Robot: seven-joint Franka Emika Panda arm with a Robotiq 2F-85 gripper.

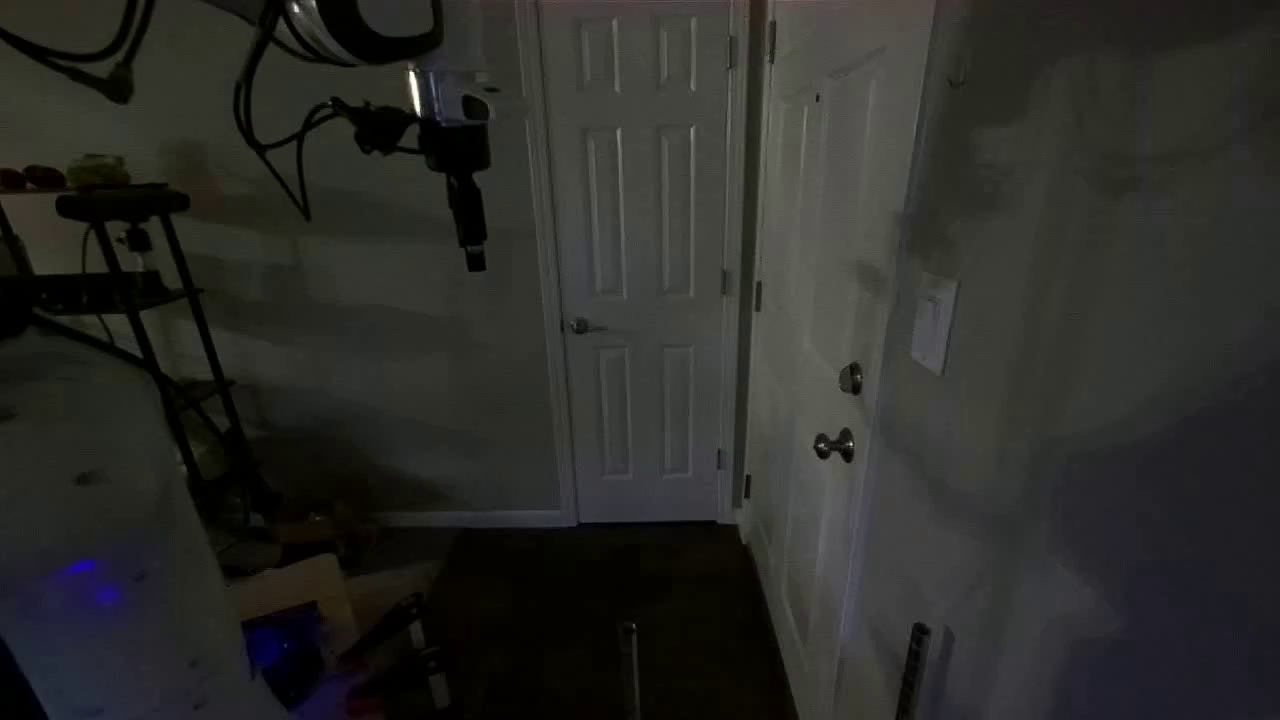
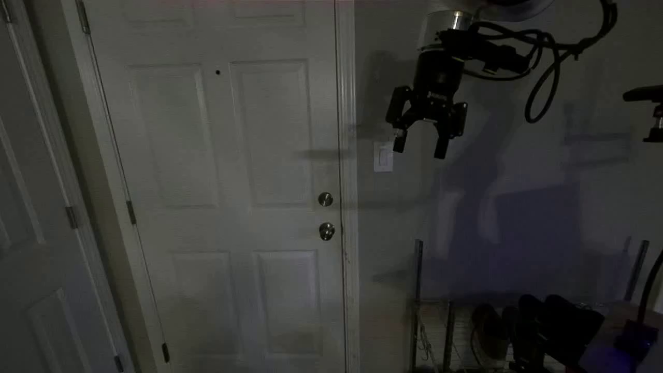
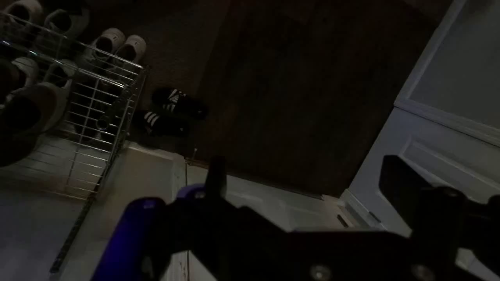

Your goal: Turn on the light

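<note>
Of the light, only its switch (image 2: 383, 156) shows: a pale upright plate on the wall (image 2: 386, 233) just right of the entry door (image 2: 217, 217), on the same side as the knob (image 2: 327, 231) and deadbolt (image 2: 325, 199), presumably so that anyone coming in finds it at once. The gloom suggests it has not been pressed yet. The pincer (image 2: 420, 146) hangs in mid-air pointing down, its jaws apart with nothing between them. It looks just right of the switch in an exterior view, but that is likely line of sight: its fingers (image 1: 475, 258) show well left of the switch in an exterior view, in front of the far wall (image 1: 400, 350). Pointing down suits picking something up; an upright switch probably wants the pincer swung across, turned to face it, and closed into one firm prod. Low down, a wire rack (image 3: 90, 105) carries shoes (image 3: 50, 94), likely to keep them handy to the door; the approach should pass above it.
</note>
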